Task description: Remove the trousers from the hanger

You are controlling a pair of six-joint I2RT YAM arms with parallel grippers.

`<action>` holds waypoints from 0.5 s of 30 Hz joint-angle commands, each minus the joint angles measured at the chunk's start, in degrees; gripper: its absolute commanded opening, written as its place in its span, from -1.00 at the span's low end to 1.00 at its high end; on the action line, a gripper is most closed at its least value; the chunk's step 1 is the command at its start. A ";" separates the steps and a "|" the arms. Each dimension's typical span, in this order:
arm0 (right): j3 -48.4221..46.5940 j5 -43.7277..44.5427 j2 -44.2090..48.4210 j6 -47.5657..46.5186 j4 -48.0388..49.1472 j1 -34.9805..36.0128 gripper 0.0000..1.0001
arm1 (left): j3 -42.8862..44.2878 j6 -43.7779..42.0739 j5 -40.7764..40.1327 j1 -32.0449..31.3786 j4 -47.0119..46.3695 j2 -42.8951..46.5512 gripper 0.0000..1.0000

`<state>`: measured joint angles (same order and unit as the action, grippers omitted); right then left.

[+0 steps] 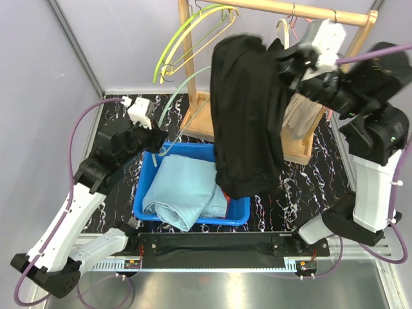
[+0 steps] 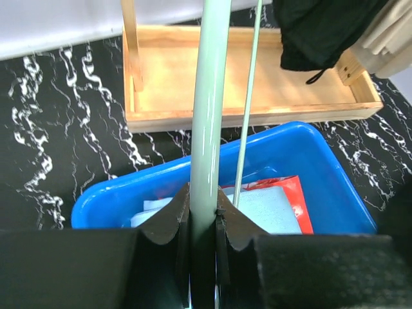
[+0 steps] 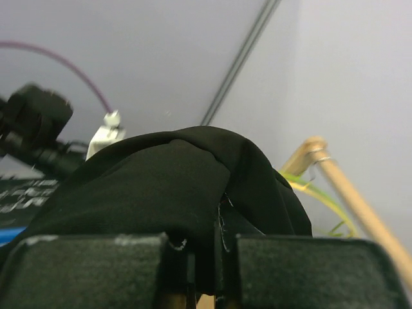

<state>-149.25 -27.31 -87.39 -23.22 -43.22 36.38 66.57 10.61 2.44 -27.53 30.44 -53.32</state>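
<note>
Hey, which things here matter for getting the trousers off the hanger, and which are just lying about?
Job: black trousers, hanger, left gripper, right gripper.
Lying about: bin, blue trousers, beige trousers, lime hangers, rack.

The black trousers are matt, soft cloth, and the light blue trousers likewise. The hanger looks like smooth, glossy plastic, as does the blue bin. The rack is pale bare wood. The counter is black, white-veined, faintly shiny.
</note>
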 commanded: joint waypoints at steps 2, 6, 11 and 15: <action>7.72 -7.84 4.50 -2.35 -3.09 0.18 -1.00 | 0.32 -2.96 1.96 0.02 -2.58 3.48 -1.00; 23.34 -12.22 8.99 -3.41 -2.93 0.18 -1.00 | 0.32 -3.49 1.52 0.02 -1.70 5.94 -1.00; 41.38 -14.70 15.76 -5.24 2.08 0.18 -1.00 | 1.55 -3.67 1.25 0.02 -0.64 7.62 -1.00; 60.89 -13.83 19.02 -6.66 8.58 0.36 -1.00 | 3.22 -3.76 2.74 0.02 -0.03 8.06 -1.00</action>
<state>-96.49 -39.57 -70.46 -28.36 -42.92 36.42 66.63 7.70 3.03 -27.53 33.58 -46.19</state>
